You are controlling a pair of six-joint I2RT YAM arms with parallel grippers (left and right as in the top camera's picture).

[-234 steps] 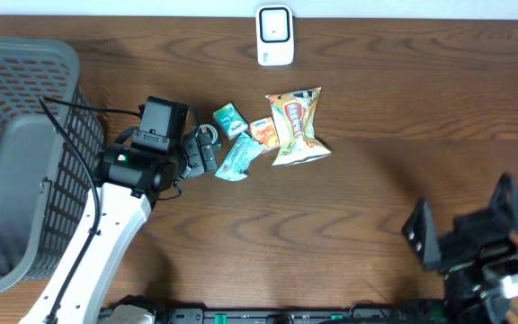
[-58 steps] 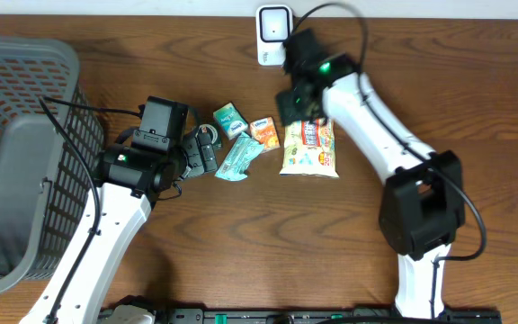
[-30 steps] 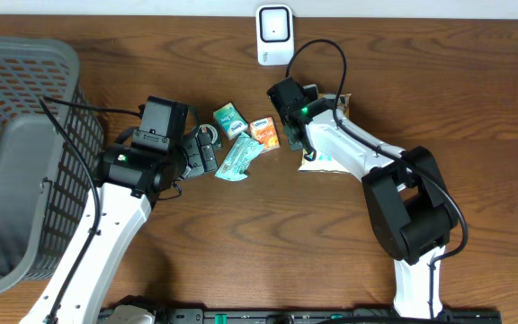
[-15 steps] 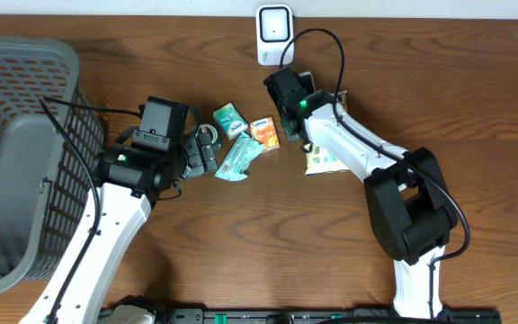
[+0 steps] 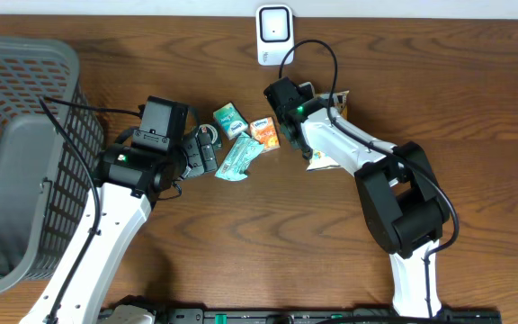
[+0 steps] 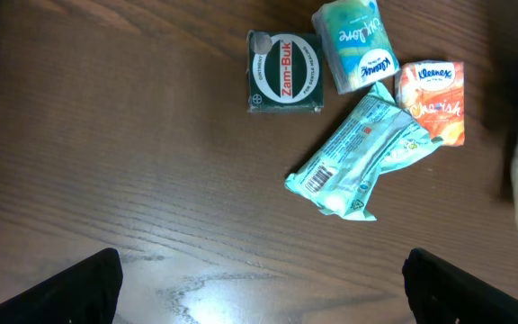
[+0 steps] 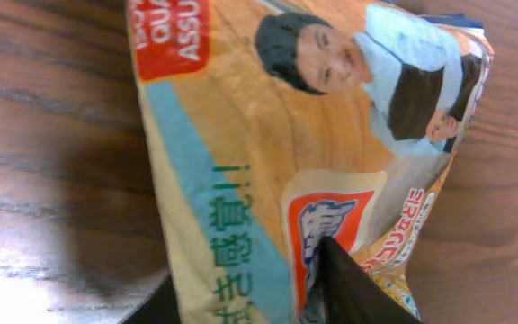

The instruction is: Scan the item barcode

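The item in hand is a yellow-orange snack bag with a printed face and Japanese text. My right gripper is shut on its lower edge, one dark fingertip pressing into the crumpled foil. From overhead the right gripper sits over the bag, just below the white barcode scanner at the table's back edge. No barcode shows on the bag. My left gripper is held wide open above the table left of the small items, with nothing between its fingertips.
Small items lie between the arms: a green Zam-Buk box, a teal tissue pack, an orange Kleenex pack and a teal wrapped packet. A grey mesh basket stands at the far left.
My right gripper's jaws have closed on the snack bag, which has shifted and crumpled a little on the table. The left arm has not moved.
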